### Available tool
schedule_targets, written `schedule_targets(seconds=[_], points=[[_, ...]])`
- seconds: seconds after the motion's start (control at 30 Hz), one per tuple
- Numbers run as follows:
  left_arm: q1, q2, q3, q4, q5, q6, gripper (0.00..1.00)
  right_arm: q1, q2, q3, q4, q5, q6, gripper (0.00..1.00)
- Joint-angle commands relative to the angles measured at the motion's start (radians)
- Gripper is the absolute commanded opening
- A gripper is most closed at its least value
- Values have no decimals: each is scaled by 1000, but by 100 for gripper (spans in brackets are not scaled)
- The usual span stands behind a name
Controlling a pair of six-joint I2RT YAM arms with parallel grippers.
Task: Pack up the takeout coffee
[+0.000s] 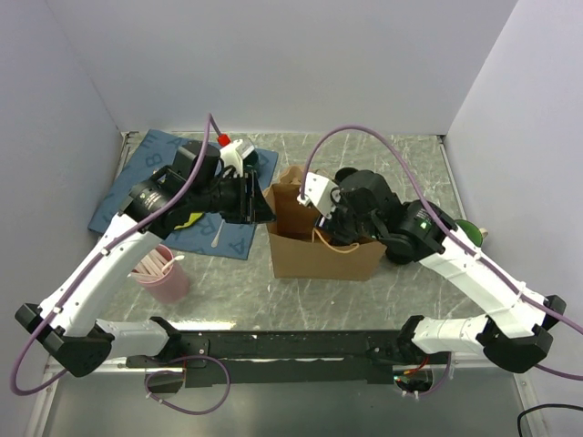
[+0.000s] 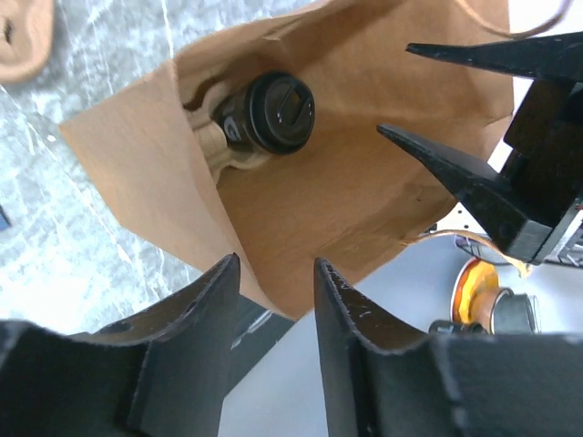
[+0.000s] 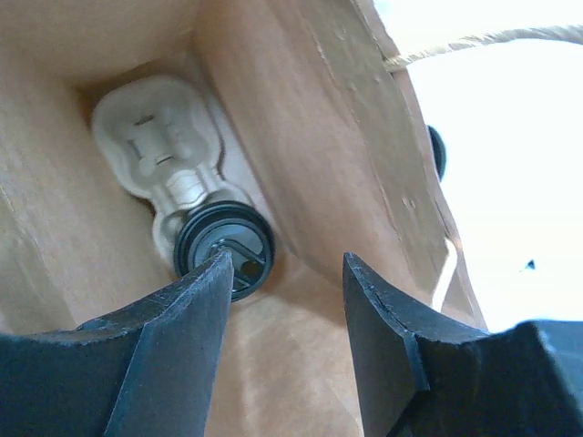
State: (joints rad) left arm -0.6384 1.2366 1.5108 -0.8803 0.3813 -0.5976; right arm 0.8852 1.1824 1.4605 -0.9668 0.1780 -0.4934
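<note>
brown paper bag [image 1: 323,255], takeout coffee [image 2: 278,111] inside, shown only by wrist views

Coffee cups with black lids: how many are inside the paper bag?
1. The coffee cup sits in one slot of the pale cup carrier at the bottom of the paper bag; the slot beside it is empty. The bag's walls might hide more.

The counter [image 1: 232,293] is a grey, marbled slab. A brown paper bag [image 1: 323,259] stands open-topped about the middle of it. At the back left lies a blue mat [image 1: 137,173], set at an angle. Just in front of the mat's near corner stands a pink cup [image 1: 166,278] with straws in it. Something dark green [image 1: 466,228] sits by the right edge, mostly hidden.
</note>
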Motion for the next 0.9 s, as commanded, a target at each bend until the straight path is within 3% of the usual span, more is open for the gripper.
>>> schedule_targets(seconds=[0.0,0.6,0.8,0.83,0.87], points=[[6,0,60,30,-48,-11,45,-22,6,83,86,40,-13,59],[9,-58,95,30,-182,-16,61,-86,6,228,125,47,73,51],[9,-94,138,-37,-329,-21,83,-88,-3,322,100,51,171,50],[9,-106,152,-48,-358,-27,94,-88,-1,361,90,43,199,50],[9,-114,157,-58,-378,-36,99,-88,-1,383,77,19,225,50]])
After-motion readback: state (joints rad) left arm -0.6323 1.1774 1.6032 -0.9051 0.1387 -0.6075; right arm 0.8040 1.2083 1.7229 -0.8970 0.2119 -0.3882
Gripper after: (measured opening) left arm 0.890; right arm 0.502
